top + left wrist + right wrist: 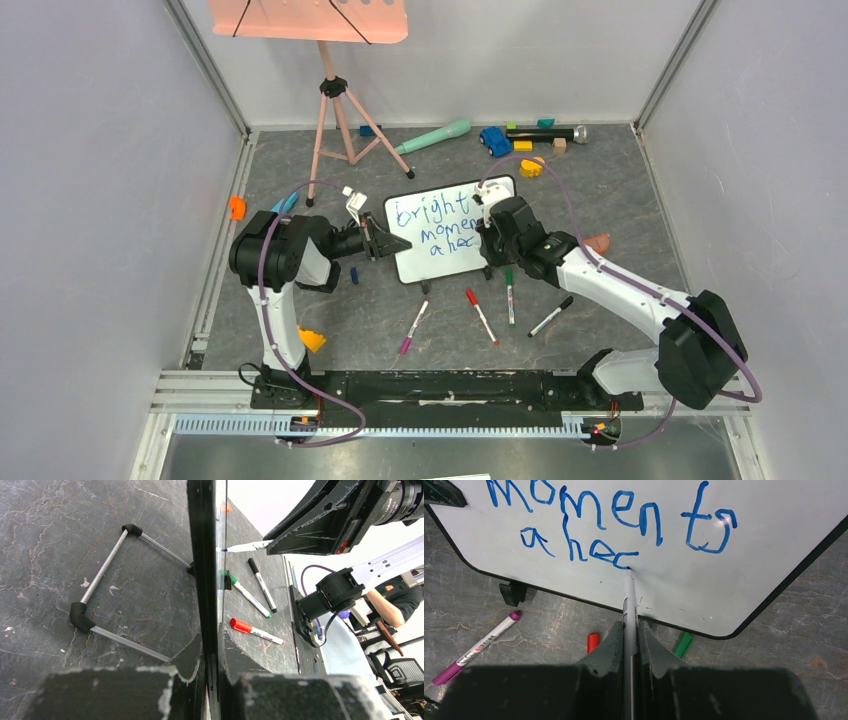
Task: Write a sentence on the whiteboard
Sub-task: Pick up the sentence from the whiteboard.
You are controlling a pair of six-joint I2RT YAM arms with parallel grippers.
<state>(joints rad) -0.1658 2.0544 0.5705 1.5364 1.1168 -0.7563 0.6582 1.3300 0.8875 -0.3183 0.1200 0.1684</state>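
One whiteboard (440,266) stands tilted at the middle of the dark, marble-veined table (610,200). It is a smooth white rectangle with a thin black frame, rounded corners and small black feet (513,592). From the left wrist, a prop of thin metal rods with black elbow joints (80,616) shows behind it. The sentence (614,515) is in blue marker on three lines: "bright", "moments", then "a h e" and a c-shaped stroke. There are five markers in all. Four lie loose just near of the board, all slim white barrels, with a magenta (414,327), a red (481,316), a green (509,296) and a black cap (551,316). The fifth marker (629,597) is in the right gripper (629,630), whose fingers are pressed onto its barrel from both sides. Its tip touches the board at the end of the c-shaped stroke. The right arm stretches from its base at the near right diagonally toward the board's right half, with the wrist tipped down at the surface. The left arm is folded, with the elbow raised and the forearm level and pointing right. The left gripper (210,650) pinches the board's left edge, the black frame running between its two dark, scuffed fingers (115,690).
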